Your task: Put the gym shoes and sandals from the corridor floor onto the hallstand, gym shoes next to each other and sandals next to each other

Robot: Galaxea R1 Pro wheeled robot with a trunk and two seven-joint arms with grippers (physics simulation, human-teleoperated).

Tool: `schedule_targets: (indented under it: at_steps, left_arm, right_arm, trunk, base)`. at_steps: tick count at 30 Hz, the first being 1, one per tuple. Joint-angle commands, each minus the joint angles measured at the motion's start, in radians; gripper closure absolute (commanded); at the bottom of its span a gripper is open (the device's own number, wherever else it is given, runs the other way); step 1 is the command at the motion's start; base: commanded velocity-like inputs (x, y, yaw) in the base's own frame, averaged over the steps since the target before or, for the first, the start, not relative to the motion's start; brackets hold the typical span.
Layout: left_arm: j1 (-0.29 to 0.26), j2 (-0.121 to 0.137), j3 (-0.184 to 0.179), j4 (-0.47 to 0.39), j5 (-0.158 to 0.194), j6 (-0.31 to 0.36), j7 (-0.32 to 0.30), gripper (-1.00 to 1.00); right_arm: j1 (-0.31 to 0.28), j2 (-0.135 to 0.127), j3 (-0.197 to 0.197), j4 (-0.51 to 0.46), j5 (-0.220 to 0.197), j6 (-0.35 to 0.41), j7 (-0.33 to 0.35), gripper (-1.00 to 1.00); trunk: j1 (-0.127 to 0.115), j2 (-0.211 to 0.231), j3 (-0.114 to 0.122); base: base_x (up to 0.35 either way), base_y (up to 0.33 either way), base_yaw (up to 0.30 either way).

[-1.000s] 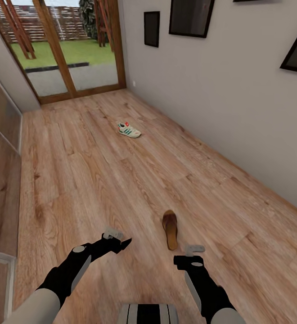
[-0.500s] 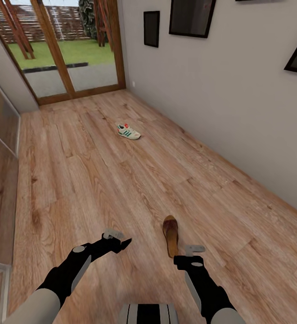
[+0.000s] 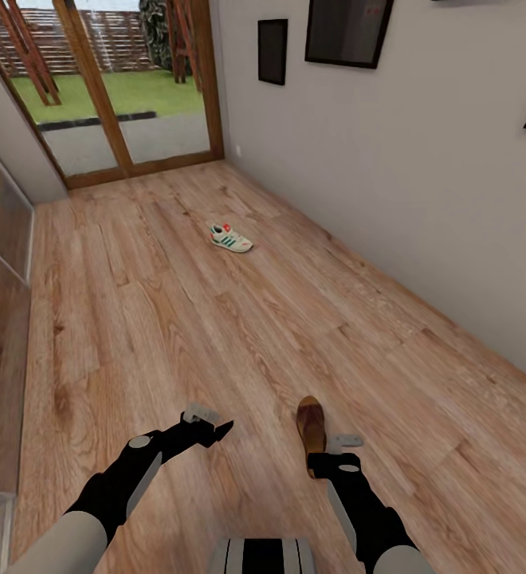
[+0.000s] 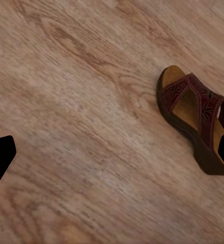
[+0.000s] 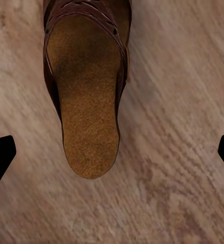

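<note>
On the corridor floor (image 3: 175, 319), head view: brown sandal (image 3: 312, 430) lies just ahead of my right gripper (image 3: 344, 448), long axis pointing away from me; left gripper (image 3: 207, 426) sits further off to the side. One gym shoe (image 3: 230, 237) lies far up the corridor. Left wrist view: sandal (image 4: 196, 122) off to one side, fingertips apart. Right wrist view: sandal (image 5: 86, 86) heel-first, tan insole, perforated strap, between my spread fingertips (image 5: 0, 155), nothing held.
</note>
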Motion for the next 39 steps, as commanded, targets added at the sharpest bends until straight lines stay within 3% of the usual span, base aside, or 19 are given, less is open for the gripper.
schedule_targets:
  at_steps: [1, 39]
  left_arm:
    - [0.0, 0.001, -0.004, -0.001, 0.009, 0.005, -0.001, -1.0]
    - [0.0, 0.002, -0.004, -0.001, 0.0, 0.002, -0.001, -1.0]
  right_arm:
    - [0.0, 0.001, -0.004, -0.002, 0.01, 0.007, 0.002, -1.0]
    - [0.001, 0.001, -0.002, 0.017, 0.012, 0.005, 0.003, -1.0]
  trunk:
    - [0.0, 0.0, -0.001]
    - [0.0, 0.0, -0.001]
  base:
    - [0.051, 0.026, 0.0]
    - [0.038, 0.003, 0.0]
